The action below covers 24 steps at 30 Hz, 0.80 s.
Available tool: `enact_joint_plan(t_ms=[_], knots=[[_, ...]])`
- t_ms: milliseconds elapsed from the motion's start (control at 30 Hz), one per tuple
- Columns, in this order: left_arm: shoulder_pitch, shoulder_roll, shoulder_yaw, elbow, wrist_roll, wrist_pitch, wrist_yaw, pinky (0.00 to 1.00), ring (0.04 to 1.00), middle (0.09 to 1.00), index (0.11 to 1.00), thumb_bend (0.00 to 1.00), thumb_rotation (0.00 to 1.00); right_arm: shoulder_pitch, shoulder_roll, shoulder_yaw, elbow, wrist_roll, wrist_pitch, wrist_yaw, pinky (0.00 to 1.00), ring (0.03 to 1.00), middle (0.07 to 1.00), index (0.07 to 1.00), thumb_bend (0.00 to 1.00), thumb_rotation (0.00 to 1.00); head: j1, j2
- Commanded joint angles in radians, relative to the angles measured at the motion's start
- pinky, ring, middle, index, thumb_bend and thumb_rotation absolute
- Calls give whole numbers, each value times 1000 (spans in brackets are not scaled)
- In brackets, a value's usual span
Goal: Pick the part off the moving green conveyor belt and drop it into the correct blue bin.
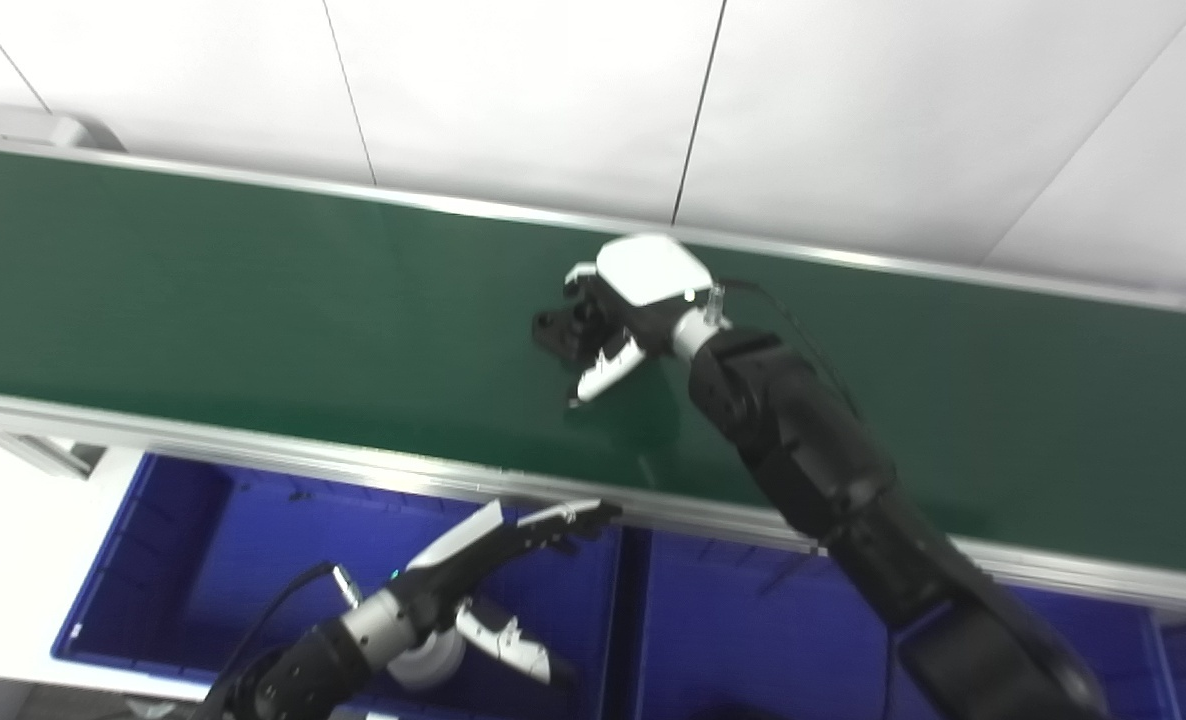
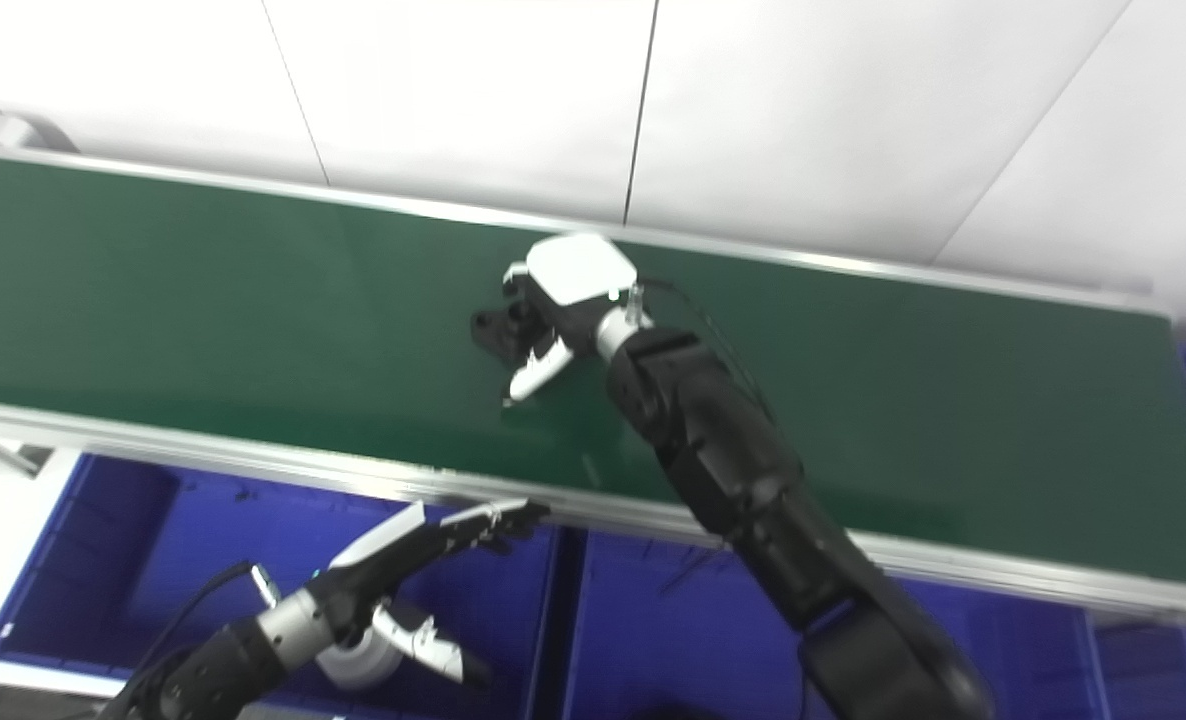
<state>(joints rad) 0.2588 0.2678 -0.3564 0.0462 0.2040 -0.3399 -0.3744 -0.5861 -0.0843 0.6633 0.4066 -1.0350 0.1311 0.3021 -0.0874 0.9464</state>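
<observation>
We count one green conveyor belt (image 1: 253, 290), one small black part (image 1: 560, 332) and two blue bins along the belt's near edge, the left bin (image 1: 183, 560) and the right bin (image 1: 743, 620). The part sits mid-belt, at the left side of our right hand (image 1: 621, 305), whose fingers (image 1: 608, 368) curl around it; a firm grip we cannot tell. Our left hand (image 1: 473, 580) hovers over the left bin, fingers spread, holding nothing.
</observation>
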Motion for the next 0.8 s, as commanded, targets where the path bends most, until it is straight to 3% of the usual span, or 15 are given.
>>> enact_joint_plan(t_ms=[0, 33, 233, 533, 733, 767], knots=[[-2, -4, 0, -44, -9, -3, 9, 821, 874, 907, 904, 962, 352, -14, 3, 20, -22, -2, -11, 10, 357, 442, 513, 598, 629, 123, 1, 1], [-2, -6, 0, -46, -9, -4, 9, 816, 870, 905, 903, 959, 349, -11, -3, 31, -22, -5, -22, 6, 275, 344, 478, 531, 563, 41, 1, 5], [-1, -12, 1, -57, -10, -8, 14, 811, 861, 896, 900, 952, 341, 6, -56, 129, -44, -72, -57, -7, 153, 217, 470, 486, 533, 0, 2, 20], [-3, -16, 4, -60, 5, -11, 24, 816, 861, 890, 901, 956, 357, 25, -109, 188, -107, -157, -34, 85, 119, 189, 470, 480, 533, 0, 11, 31], [-6, -13, 3, -63, 8, 2, 24, 818, 865, 895, 906, 961, 371, 35, -135, 184, -157, -155, -70, 74, 156, 231, 399, 503, 525, 0, 15, 31], [-7, -12, 3, -63, 10, 1, 25, 815, 863, 895, 907, 961, 374, 37, -139, 183, -161, -151, -80, 58, 157, 231, 434, 492, 529, 0, 17, 31]])
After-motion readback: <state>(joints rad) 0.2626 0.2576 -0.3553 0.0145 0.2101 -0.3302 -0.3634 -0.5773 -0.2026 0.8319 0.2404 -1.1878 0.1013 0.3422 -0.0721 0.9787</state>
